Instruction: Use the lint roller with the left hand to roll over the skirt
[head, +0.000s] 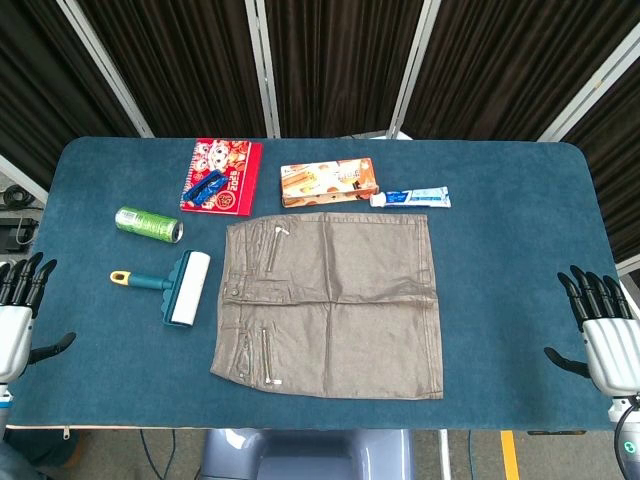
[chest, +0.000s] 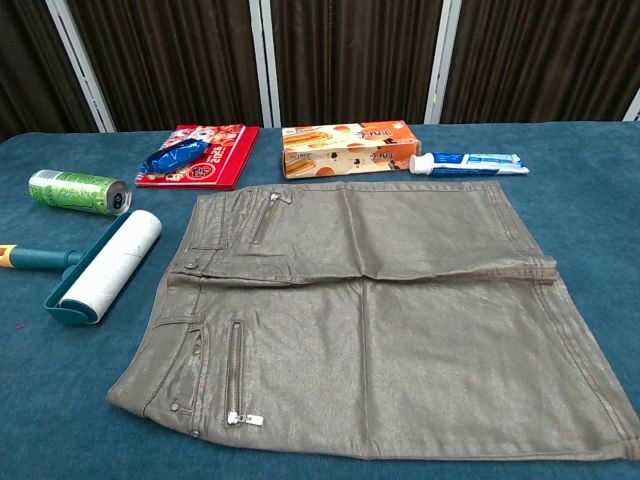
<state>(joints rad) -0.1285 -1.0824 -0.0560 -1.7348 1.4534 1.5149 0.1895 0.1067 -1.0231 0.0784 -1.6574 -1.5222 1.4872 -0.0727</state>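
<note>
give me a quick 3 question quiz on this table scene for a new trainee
1. True or false: the left hand already holds the lint roller.
2. Which thing lies nearest the roller's handle? A) toothpaste tube B) green can C) snack box
3. Fill in: the roller lies on the table just off the skirt's ____ edge, the one with the zippers.

Key: 1 false, both hands, including the right hand, are open at the table's sides. 2 B. 3 waistband.
</note>
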